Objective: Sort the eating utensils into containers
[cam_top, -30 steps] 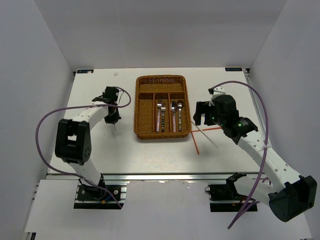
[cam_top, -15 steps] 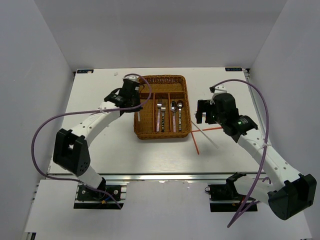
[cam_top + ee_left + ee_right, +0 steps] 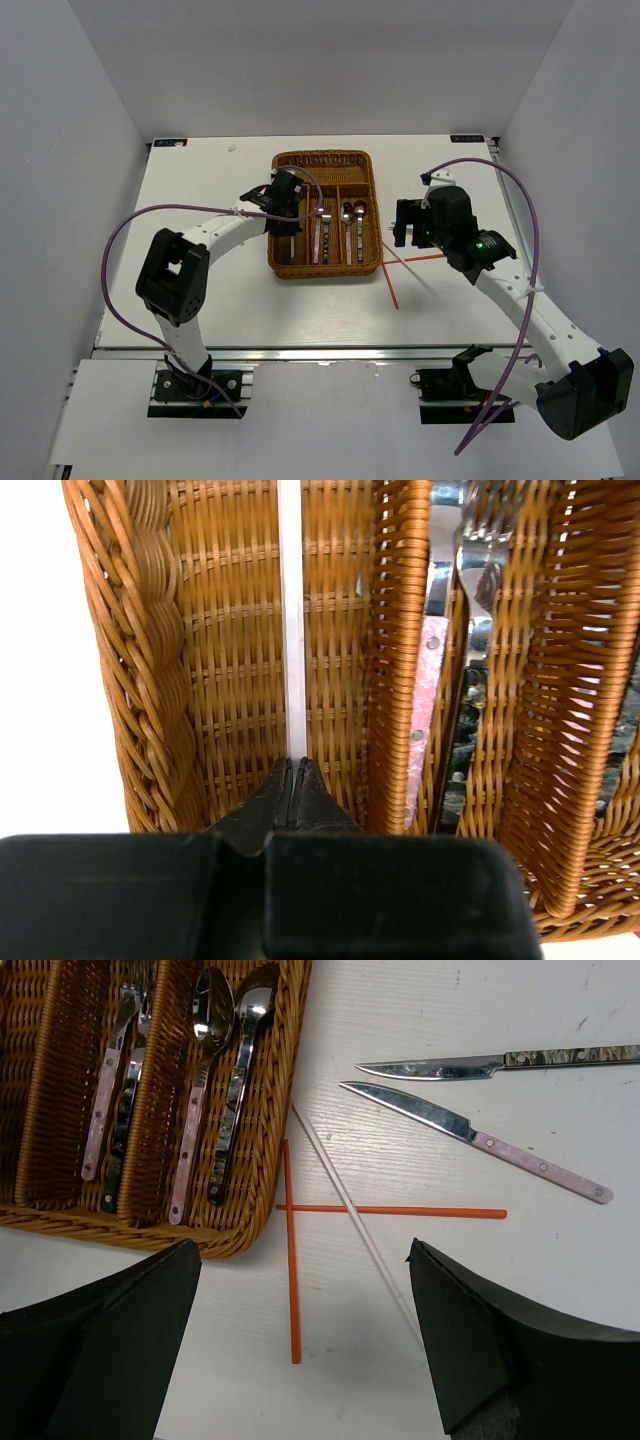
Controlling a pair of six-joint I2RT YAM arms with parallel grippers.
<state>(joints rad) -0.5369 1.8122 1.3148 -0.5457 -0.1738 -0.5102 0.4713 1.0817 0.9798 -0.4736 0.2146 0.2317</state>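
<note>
The brown wicker tray (image 3: 322,271) sits mid-table. My left gripper (image 3: 290,220) hangs over its left narrow compartment and is shut on a white chopstick (image 3: 291,630), which lies lengthwise down that compartment (image 3: 230,680). The gripper (image 3: 294,763) holds the chopstick partway along. Forks (image 3: 319,235) fill the middle compartment and spoons (image 3: 353,225) the right one. My right gripper (image 3: 404,226) is open and empty above the table right of the tray. Under it (image 3: 305,1250) lie two crossed red chopsticks (image 3: 291,1280) (image 3: 420,1211) and another white chopstick (image 3: 345,1205).
Two knives lie on the table right of the tray, one dark-handled (image 3: 470,1062) and one pink-handled (image 3: 480,1138). The tray's wide top section (image 3: 322,162) is at the far end. White walls close in the table on three sides.
My left arm has swung right from the table left of the tray to above the tray's left compartment, carrying the white chopstick. The right arm has barely moved.
</note>
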